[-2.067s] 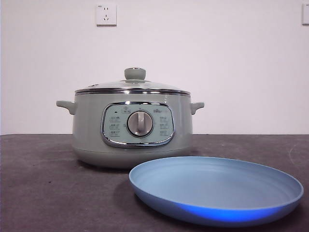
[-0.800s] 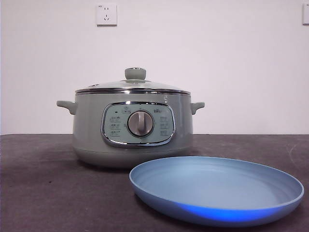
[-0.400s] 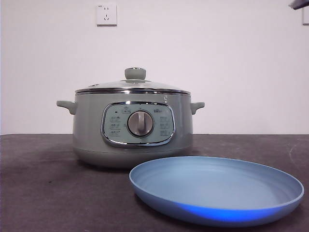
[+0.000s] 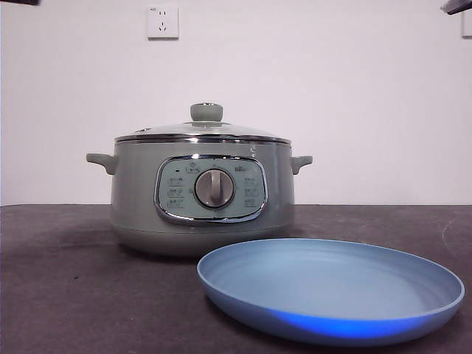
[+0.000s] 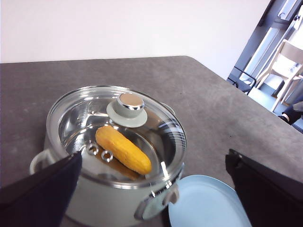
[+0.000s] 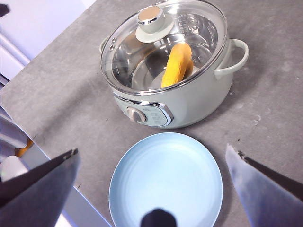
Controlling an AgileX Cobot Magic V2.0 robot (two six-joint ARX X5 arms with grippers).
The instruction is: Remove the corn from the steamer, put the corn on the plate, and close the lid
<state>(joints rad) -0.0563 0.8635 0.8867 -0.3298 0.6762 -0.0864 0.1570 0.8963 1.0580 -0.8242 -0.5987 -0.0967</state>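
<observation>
Corn [image 5: 123, 149] is sitting inside the steamer [image 4: 203, 199], lying slanted on the steel bottom under the glass lid [image 5: 116, 130], which is fully seated, so nothing has been taken out yet. My main worry is that lid: the only handle is the small round knob [image 5: 130, 102], and a grab that lands off-centre could slip off it, tip the dome, or let the chrome rim clank back onto the pot. The blue plate [image 4: 332, 289] sits just beside the steamer's front, so a low swing with lid or cob could clip its rim and shove it across the bench [image 4: 66, 280]. As for pose, both arms hang high above the scene and touch nothing. The left gripper [image 5: 151, 208] looks down at the lid with its jaws spread wide, and the right gripper [image 6: 156, 198] hovers over the plate, jaws equally far apart and empty.
</observation>
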